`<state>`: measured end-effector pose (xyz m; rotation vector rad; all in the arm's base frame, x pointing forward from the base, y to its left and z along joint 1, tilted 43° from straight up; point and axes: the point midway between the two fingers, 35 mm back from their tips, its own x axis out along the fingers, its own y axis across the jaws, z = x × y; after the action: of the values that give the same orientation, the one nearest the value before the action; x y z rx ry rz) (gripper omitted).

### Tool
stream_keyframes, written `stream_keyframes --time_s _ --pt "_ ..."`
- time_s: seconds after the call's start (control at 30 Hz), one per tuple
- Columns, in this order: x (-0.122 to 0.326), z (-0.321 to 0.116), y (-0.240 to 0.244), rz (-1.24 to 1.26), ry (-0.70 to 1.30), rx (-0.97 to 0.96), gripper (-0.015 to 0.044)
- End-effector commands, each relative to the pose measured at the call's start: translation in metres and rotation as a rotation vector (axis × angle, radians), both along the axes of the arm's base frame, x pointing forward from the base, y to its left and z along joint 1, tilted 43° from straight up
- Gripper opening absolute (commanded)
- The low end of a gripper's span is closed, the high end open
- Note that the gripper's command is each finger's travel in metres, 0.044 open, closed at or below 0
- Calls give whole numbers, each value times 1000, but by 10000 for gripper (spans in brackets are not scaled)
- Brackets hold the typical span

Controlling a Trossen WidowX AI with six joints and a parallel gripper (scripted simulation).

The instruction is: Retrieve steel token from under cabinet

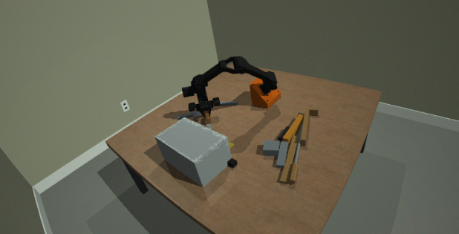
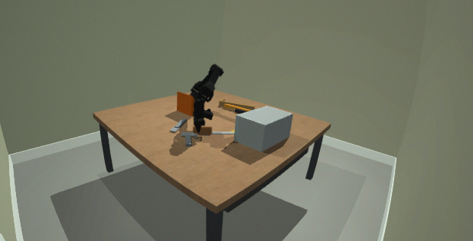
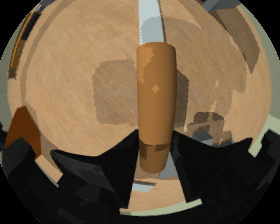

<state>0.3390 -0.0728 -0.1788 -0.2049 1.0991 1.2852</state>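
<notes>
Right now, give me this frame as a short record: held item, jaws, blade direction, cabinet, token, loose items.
held item: tool with a brown handle and a flat pale blade
jaws: shut on the brown handle
blade direction: toward the cabinet
cabinet: pale grey box standing on the table
token: cannot be made out in any view
loose items: black block beside the cabinet; grey T-shaped piece near the handle

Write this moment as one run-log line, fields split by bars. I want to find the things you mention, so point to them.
gripper [image 1: 206, 114] [image 2: 198, 130] [image 3: 152, 132]: shut on wooden handle [image 1: 207, 118] [image 2: 204, 130] [image 3: 156, 95] | blade [image 1: 209, 126] [image 2: 223, 132] [image 3: 151, 22]: toward cabinet [image 1: 193, 139] [image 2: 264, 128] | token: not seen
</notes>
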Motion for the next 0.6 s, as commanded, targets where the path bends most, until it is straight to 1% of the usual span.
stream_keyframes --time_s 0.0,0.57 --pt "5 4 6 -4 0 1 0" --pt "26 23 31 -10 5 4 0"
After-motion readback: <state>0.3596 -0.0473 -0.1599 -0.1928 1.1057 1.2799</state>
